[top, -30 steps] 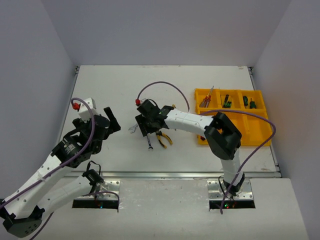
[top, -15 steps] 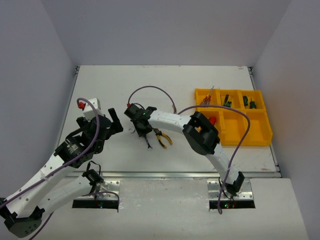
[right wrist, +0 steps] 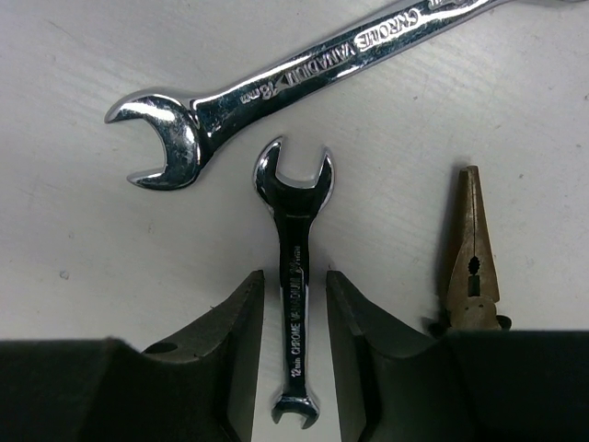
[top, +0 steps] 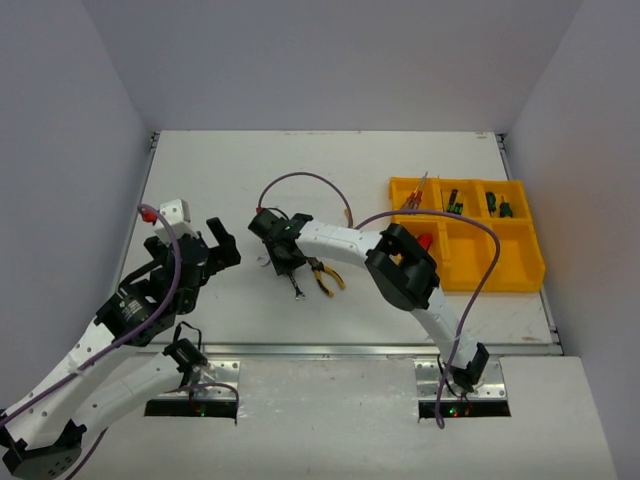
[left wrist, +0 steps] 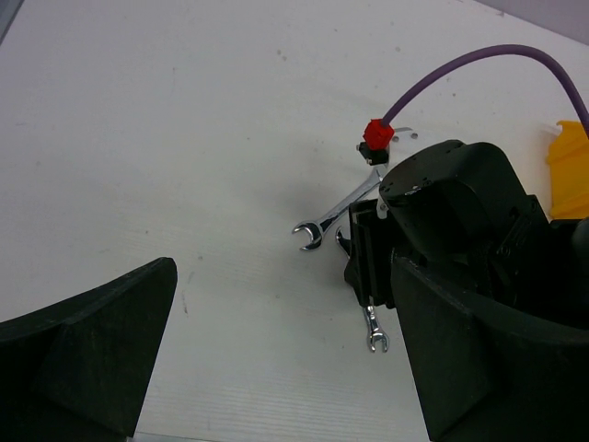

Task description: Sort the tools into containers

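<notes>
Silver small wrench point(right wrist: 294, 230) sits between fingers point(right wrist: 230, 341) of right pincer point(right wrist: 294, 281), grip unclear; left pincer point(left wrist: 283, 304) gapes wide.

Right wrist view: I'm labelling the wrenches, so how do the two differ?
The large wrench is longer and thicker; the small wrench is short and slim. The large one lies slanted across the top; the small one runs straight up, between the fingers of the right tool. Both are shiny silver and open-ended.
</notes>
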